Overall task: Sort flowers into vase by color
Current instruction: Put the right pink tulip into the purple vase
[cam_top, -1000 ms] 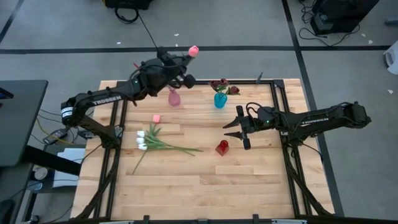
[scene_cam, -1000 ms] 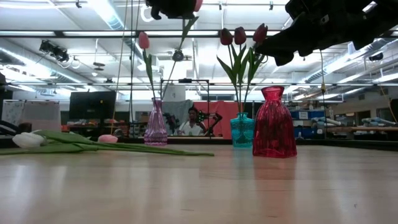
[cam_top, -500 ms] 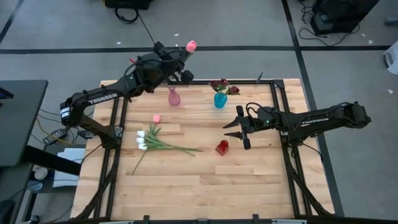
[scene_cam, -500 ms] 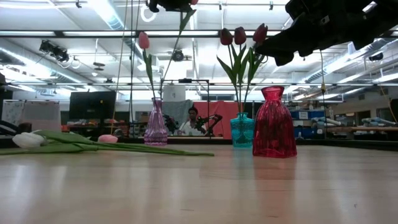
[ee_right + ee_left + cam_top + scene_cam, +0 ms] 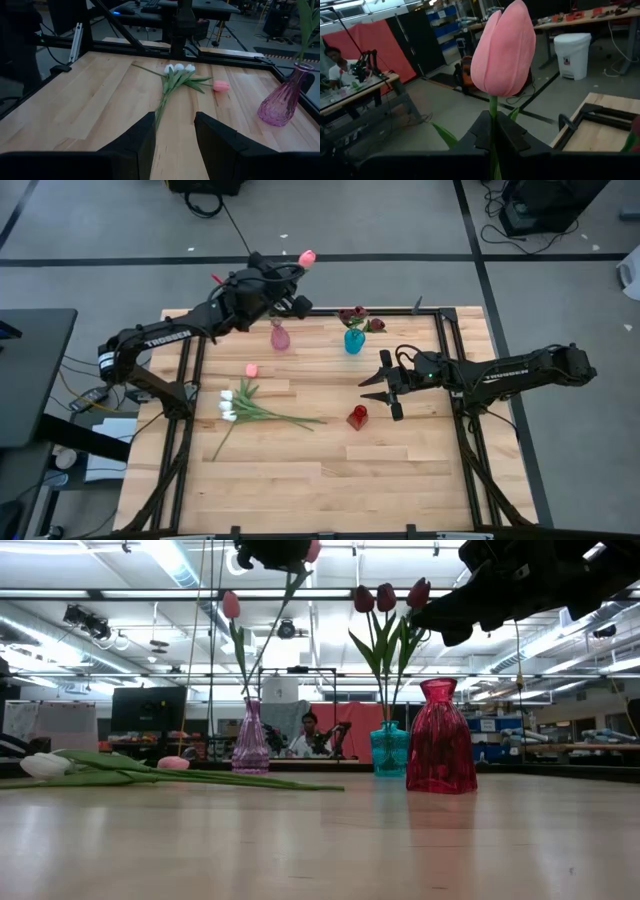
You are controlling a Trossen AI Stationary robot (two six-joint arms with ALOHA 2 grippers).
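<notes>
Tulip bunch [image 5: 250, 408] left of vase [image 5: 357, 417].

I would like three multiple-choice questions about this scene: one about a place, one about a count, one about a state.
1. Where are the white tulips?
A. In the red vase
B. Lying on the table
C. In the right gripper

2. How many dark red tulips stand in the teal vase?
A. One
B. Three
C. Five

3. What is the left gripper doing?
A. Holding a pink tulip
B. Resting open on the table
C. Gripping the purple vase

Answers: 1 B, they lie flat on the wood left of the red vase. 2 B, the low view shows three buds. 3 A, its fingers pinch the pink tulip stem.
</notes>
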